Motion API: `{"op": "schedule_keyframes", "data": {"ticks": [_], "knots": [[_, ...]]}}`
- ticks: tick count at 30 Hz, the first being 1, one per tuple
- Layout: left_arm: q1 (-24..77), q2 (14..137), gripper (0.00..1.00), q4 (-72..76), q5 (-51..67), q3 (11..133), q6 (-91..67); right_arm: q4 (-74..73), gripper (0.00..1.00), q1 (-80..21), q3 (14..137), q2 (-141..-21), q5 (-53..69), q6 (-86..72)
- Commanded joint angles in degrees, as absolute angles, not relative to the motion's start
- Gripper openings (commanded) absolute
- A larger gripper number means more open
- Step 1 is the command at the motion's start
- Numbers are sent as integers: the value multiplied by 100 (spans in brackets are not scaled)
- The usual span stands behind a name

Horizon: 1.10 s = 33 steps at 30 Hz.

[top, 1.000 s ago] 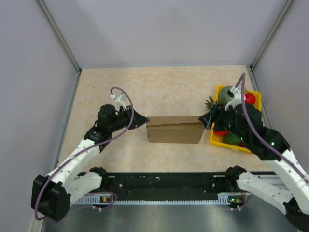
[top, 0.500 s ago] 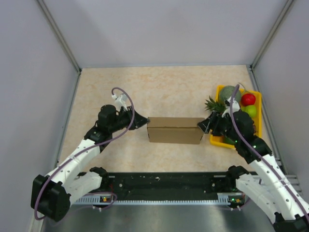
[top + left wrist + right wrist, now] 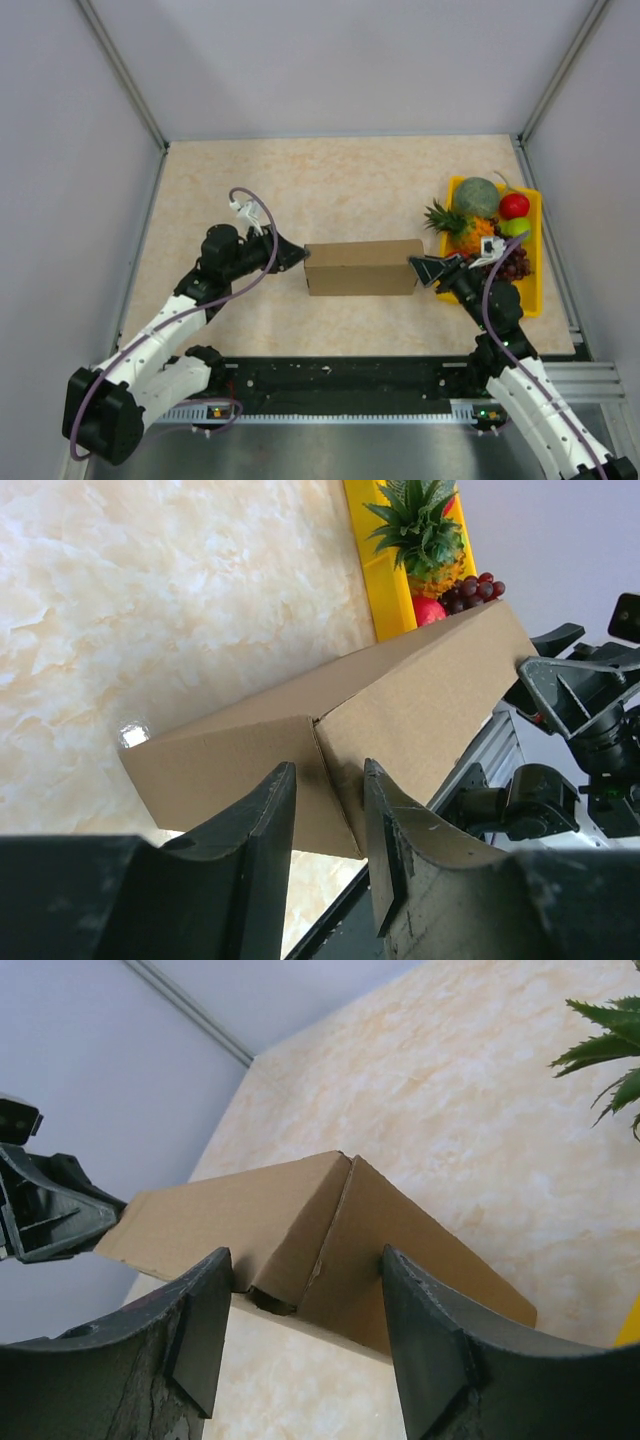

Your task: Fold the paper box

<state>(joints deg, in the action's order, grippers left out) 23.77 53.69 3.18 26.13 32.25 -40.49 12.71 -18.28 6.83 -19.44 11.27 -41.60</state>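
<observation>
The paper box (image 3: 362,267) is a closed brown carton lying lengthwise on the table's middle. My left gripper (image 3: 298,255) is at its left end. In the left wrist view the left gripper (image 3: 328,780) has its jaws a little apart, and a corner edge of the box (image 3: 400,710) lies just beyond the tips with nothing pinched. My right gripper (image 3: 418,266) points at the box's right end. In the right wrist view this gripper (image 3: 305,1260) stands about half open, with the end corner of the box (image 3: 330,1220) just beyond the tips.
A yellow fruit tray (image 3: 535,215) sits right of the box, holding a pineapple (image 3: 445,218), a melon (image 3: 478,195), a red apple (image 3: 514,205) and grapes (image 3: 515,262). Grey walls close in the table on three sides. The arms' base rail (image 3: 340,385) runs along the near edge.
The right arm has swung back from over the fruit tray toward the near edge, its gripper staying at the box's right end. The left jaws have parted slightly. The box has hardly moved.
</observation>
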Motion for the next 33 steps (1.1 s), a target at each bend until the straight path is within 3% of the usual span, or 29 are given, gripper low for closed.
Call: {"op": "schedule_keyframes", "data": {"ticks": [1, 5, 9, 12, 17, 23, 27, 33], "knots": [[2426, 5379, 38, -325, 2637, 2892, -3709, 441, 59, -1670, 778, -2012, 1669, -4465], [2426, 5423, 39, -211, 2698, 2821, -3726, -613, 65, -1407, 2291, -2881, 2397, -4114], [2426, 5388, 40, -150, 2698, 2777, -3735, -406, 66, -1020, 2768, -3971, 3330, -3850], [2417, 5344, 42, -184, 2690, 2795, -3709, -90, 65, -809, 2550, -4069, 3691, -3858], [2417, 5361, 49, -264, 2716, 2848, -3534, 1474, 64, 461, 1329, -4147, 4911, -4682], [2417, 5388, 74, -44, 3224, 2795, -3516, 3760, 52, 747, 651, -5763, 5581, -5404], [2417, 5160, 80, 246, 3612, 2733, -3498, 3718, 46, 747, 764, -6038, 5599, -5318], [2417, 4983, 87, 737, 4156, 2646, -3875, 3061, 45, 747, 975, -5828, 5493, -5002]]}}
